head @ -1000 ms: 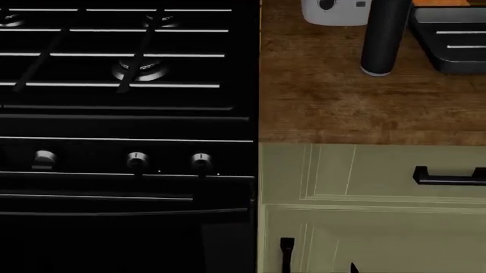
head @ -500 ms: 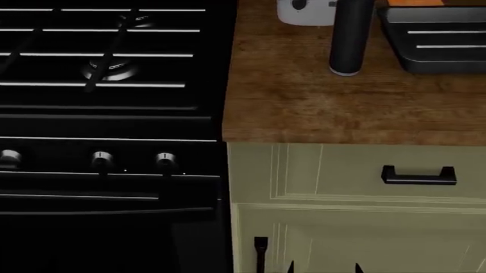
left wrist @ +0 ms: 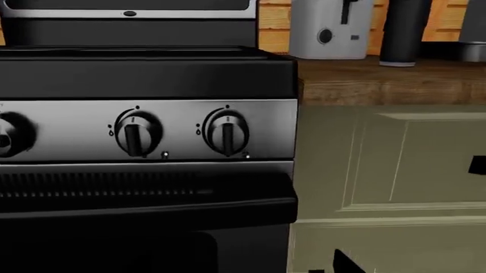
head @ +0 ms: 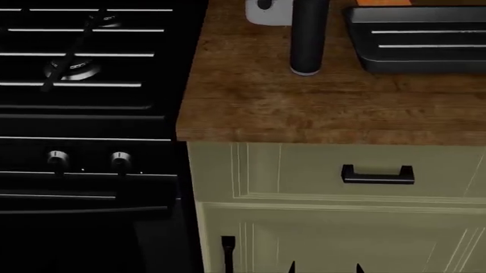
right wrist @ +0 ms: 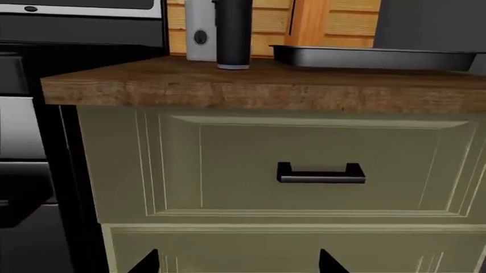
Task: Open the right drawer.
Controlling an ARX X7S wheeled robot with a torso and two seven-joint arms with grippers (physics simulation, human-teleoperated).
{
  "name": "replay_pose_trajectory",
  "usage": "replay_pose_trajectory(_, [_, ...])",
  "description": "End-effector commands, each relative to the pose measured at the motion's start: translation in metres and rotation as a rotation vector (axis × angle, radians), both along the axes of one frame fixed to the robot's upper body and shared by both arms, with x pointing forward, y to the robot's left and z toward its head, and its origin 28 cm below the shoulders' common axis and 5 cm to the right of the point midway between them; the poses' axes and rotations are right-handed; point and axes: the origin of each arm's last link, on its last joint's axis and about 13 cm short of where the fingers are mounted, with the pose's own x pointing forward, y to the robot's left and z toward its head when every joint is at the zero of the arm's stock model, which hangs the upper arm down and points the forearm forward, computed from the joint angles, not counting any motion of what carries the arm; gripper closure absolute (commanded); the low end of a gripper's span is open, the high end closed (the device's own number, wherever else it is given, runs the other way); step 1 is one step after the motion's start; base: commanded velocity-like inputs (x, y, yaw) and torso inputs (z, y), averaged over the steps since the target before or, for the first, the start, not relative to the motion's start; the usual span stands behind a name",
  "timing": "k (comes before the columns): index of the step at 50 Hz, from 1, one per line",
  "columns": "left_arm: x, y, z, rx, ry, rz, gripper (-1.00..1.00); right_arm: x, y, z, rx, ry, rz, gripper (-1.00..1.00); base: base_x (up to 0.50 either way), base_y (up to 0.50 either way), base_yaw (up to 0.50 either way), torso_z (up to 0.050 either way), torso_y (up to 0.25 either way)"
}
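The right pincer (right wrist: pixel 237 263) is spread and holds nothing. Its two dark tips show just below the right drawer (right wrist: pixel 227 165), roughly under the black bar handle (right wrist: pixel 320 174) and not touching it. Only a dark tip of the left pincer (left wrist: pixel 334 266) shows, so I cannot tell how its jaws stand.

The drawer is shut, flush under the wooden tabletop (right wrist: pixel 227 88), with the black oven (left wrist: pixel 144 131) touching its left side.

Over the last second the head view has swung right. The handle was cut off at the edge and now sits whole and nearer the middle. I judge the robot is squaring up to the drawer, with the grasp not begun.

Above the drawer stand a dark cylinder (head: pixel 309 37), a tray (head: pixel 417 40) and a white appliance (head: pixel 266 14). No writing is legible on any of them.
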Motion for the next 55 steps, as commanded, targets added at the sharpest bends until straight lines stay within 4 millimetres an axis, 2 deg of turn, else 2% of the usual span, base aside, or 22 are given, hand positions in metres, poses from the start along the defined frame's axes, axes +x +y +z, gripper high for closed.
replay_pose_trajectory(1, [-0.0001, -0.0004, -0.0001, -0.001, -0.001, -0.007, -1.00, -0.0001, 0.0001, 0.0004, 0.001, -0.003, 0.003, -1.00, 0.00, -0.24, 0.00, 0.000, 0.000])
replay_pose_trajectory(33, [-0.0008, -0.0004, -0.0001, -0.004, 0.000, -0.006, -1.00, -0.0004, 0.0005, 0.0010, -0.006, -0.006, 0.006, -1.00, 0.00, -0.24, 0.00, 0.000, 0.000])
replay_pose_trajectory(52, [0.0001, -0.0025, 0.0005, 0.038, 0.020, 0.013, -1.00, -0.0005, -0.0005, 0.0011, -0.006, -0.014, -0.004, -1.00, 0.00, 0.00, 0.00, 0.000, 0.000])
replay_pose_trajectory(55, [-0.0004, -0.0010, 0.0023, 0.001, 0.012, 0.014, -1.00, -0.0008, -0.0007, 0.0007, -0.006, -0.014, -0.006, -1.00, 0.00, 0.00, 0.00, 0.000, 0.000])
